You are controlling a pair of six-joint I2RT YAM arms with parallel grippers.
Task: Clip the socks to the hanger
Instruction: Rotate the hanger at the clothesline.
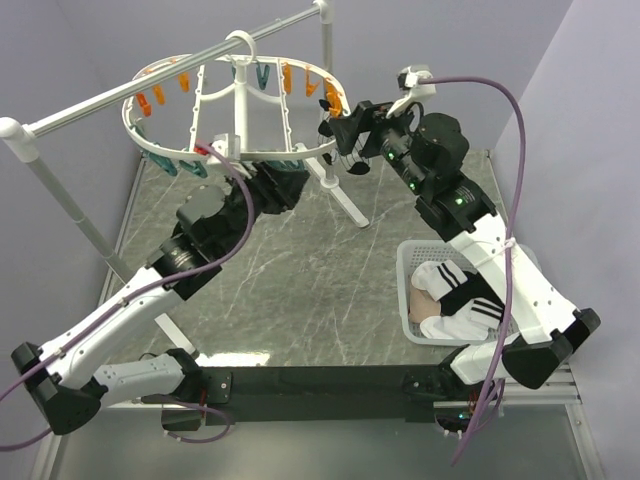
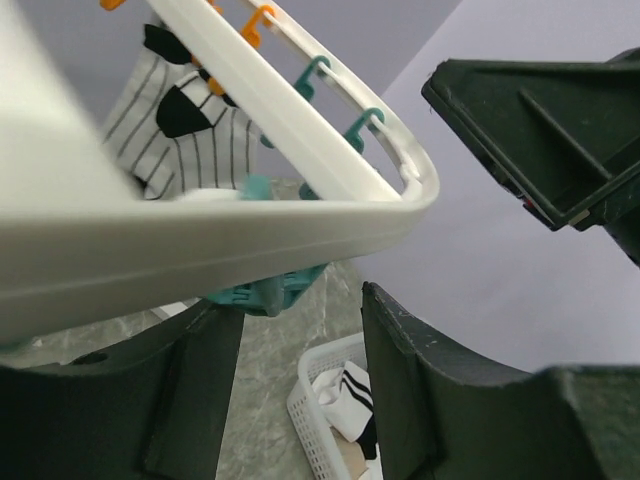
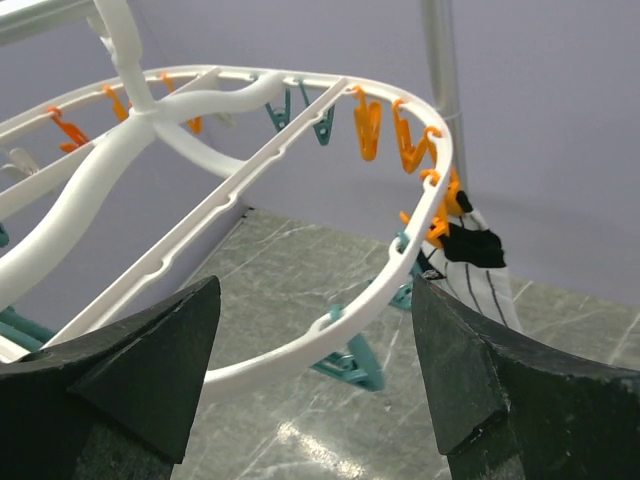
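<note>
The hanger (image 3: 250, 170) hangs by its hook from the rail (image 1: 90, 102), so the clips dangle free above the tabletop. One striped sock (image 3: 480, 275) is clipped at its far right end. The basket (image 1: 403, 290) sits beside my right arm, I think for easy picking; I count at least three socks (image 1: 455, 300) inside. The right end effector (image 3: 315, 300) is released and empty. The left end effector (image 2: 298, 330) sits under the rim at a teal clip (image 2: 265, 295), maybe to steady it; I cannot tell if it grips.
</note>
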